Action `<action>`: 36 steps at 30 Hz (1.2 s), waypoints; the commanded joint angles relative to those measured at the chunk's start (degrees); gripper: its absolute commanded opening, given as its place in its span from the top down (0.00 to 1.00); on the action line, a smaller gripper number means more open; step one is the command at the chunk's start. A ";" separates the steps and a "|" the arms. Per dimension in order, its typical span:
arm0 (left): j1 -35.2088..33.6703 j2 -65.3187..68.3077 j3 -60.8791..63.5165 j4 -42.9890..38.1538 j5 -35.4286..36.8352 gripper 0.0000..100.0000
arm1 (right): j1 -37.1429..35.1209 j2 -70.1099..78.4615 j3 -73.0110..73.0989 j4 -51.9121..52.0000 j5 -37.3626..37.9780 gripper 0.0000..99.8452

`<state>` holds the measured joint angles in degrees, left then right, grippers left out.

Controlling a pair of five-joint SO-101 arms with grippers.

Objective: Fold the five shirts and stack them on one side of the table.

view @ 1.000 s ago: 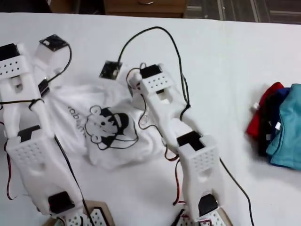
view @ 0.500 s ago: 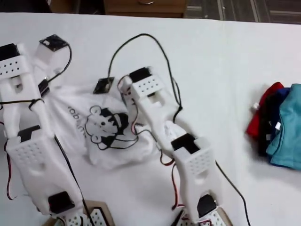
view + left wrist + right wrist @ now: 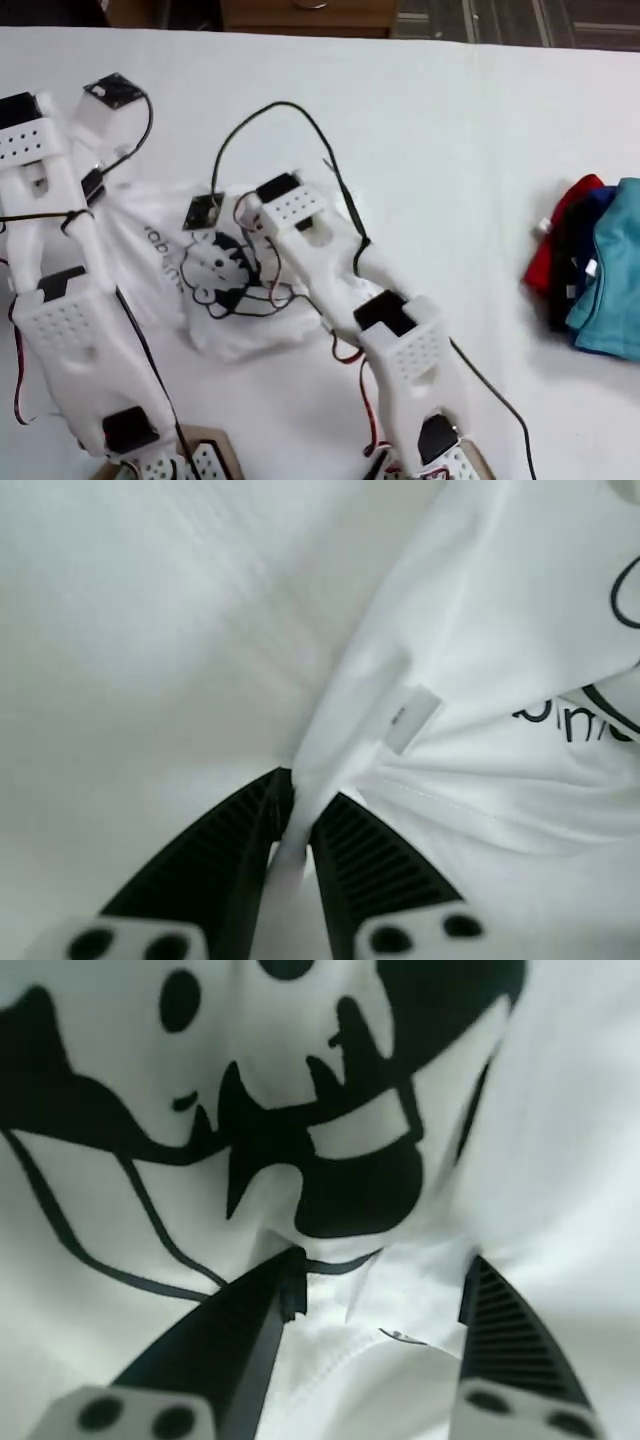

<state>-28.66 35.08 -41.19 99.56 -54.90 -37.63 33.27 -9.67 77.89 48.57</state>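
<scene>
Pinching a hem of the white shirt (image 3: 235, 300), the left fingers (image 3: 250, 825) are closed tight, likely anchoring it for a fold. The right fingers (image 3: 258, 1312) gape over the printed front, with the cloth between them not gripped. The shirt lies crumpled mid-worktop (image 3: 450, 130), its outline hidden under the arms. Farther off, the stack (image 3: 590, 262) of folded shirts is cut off at the edge, so its count is unclear.

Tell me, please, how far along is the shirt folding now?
Done: a pile of folded shirts lies at one side of the table; red, dark and teal ones show, but their number is unclear. In hand: the white shirt lies crumpled, with the left gripper shut on its edge and the right gripper open above it. Left: fold it and add it to the pile.
</scene>
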 commanded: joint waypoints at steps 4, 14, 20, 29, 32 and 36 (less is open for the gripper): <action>-0.70 -0.44 -2.59 0.35 -0.44 0.98 | 4.26 -3.38 -1.85 -0.04 1.41 0.74; -0.62 -0.44 -2.59 0.35 -0.44 0.98 | 6.37 -2.95 -4.31 0.84 1.76 0.74; -0.62 -0.44 -2.59 0.62 -0.44 0.98 | 7.60 -3.03 -8.44 1.19 1.76 0.74; -0.62 -0.44 -2.59 0.70 -0.44 0.98 | 8.40 -2.95 -7.91 4.44 2.90 0.74; -0.62 -0.44 -2.59 0.70 -0.44 0.98 | 7.52 -3.30 -7.12 6.81 2.81 0.74; -0.62 -0.44 -2.59 0.70 -0.44 0.98 | 7.60 -3.47 -6.77 8.92 2.99 0.74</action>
<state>-28.66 35.08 -41.19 99.65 -54.90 -29.98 33.36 -16.26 85.54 51.03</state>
